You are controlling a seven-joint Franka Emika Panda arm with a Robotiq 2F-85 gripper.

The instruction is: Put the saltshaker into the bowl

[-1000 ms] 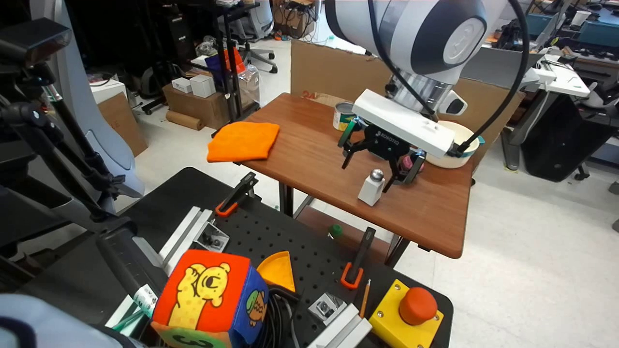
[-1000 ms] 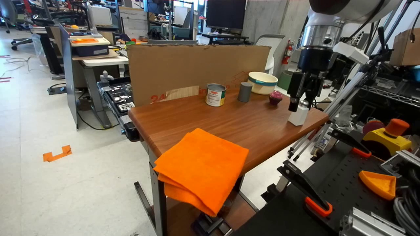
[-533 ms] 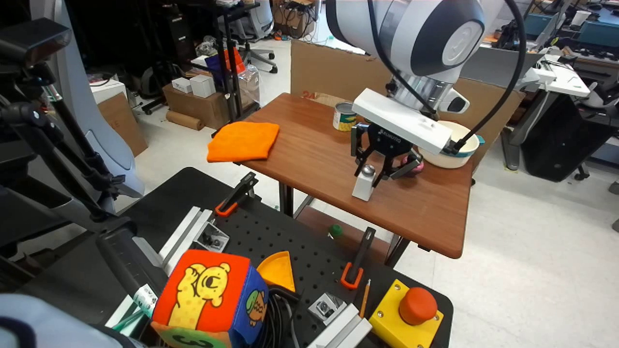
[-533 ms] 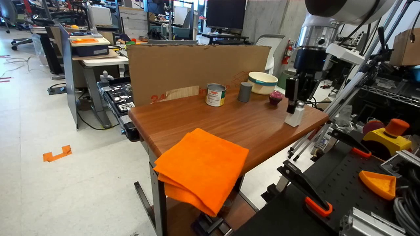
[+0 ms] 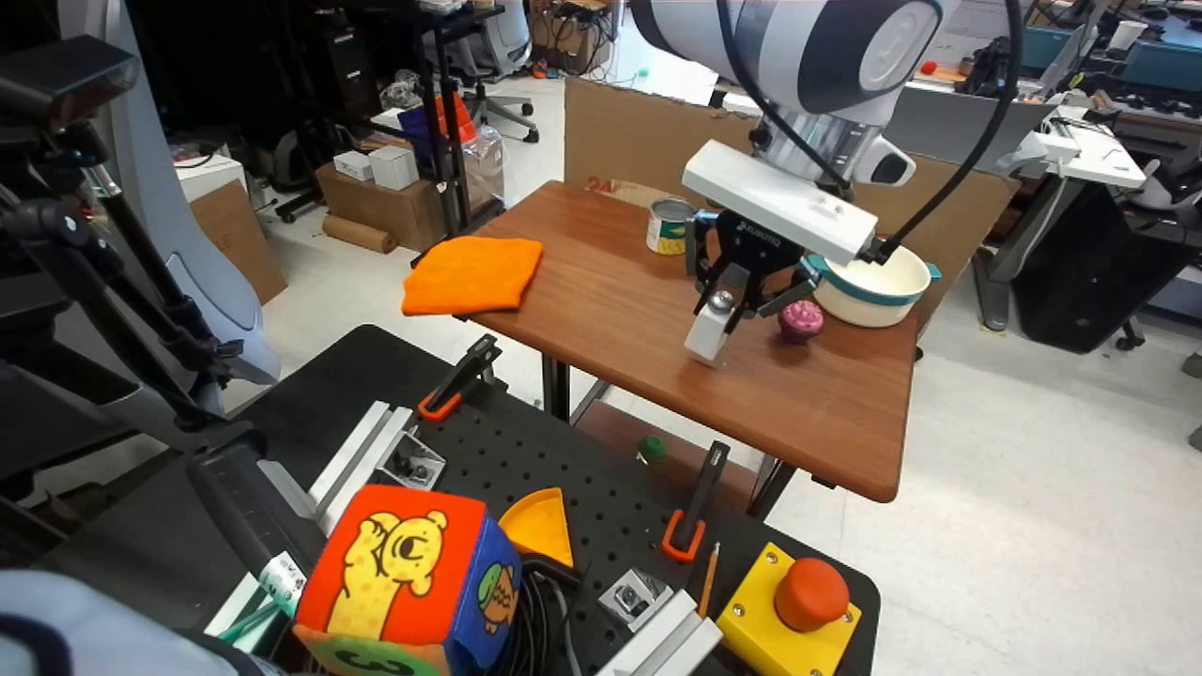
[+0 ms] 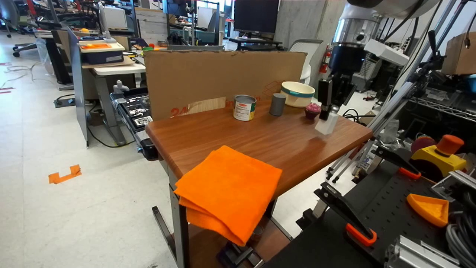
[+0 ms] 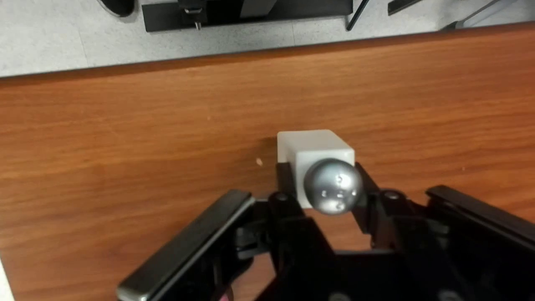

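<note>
From here, we judge the likeliest trouble to be a carry made too low toward the bowl (image 5: pixel 869 308): the base of the saltshaker (image 5: pixel 707 335) hangs lower than the gripper (image 7: pixel 325 184), so it could knock the pink cupcake (image 5: pixel 800 320), which stands beside the bowl on the saltshaker's side, or catch the bowl's rim on the way over. Slipping worries us too: the hold is high, close under the silver cap (image 7: pixel 333 186), and a bump or a quick swing might turn the smooth body in that hold or drop it short of the bowl. At present the saltshaker is well apart from the bowl, with the cupcake between the two, and seems just clear of the surface (image 6: pixel 208 134), though we find that gap hard to judge. As for the gripper, we see its fingers (image 7: pixel 286 179) drawn in to the saltshaker's width, one on each side of the upper body, clamped on it and, as far as we can see, touching nothing else. Whether the saltshaker hangs quite upright we cannot tell; both exterior views show it leaning, which the camera angles may explain.
</note>
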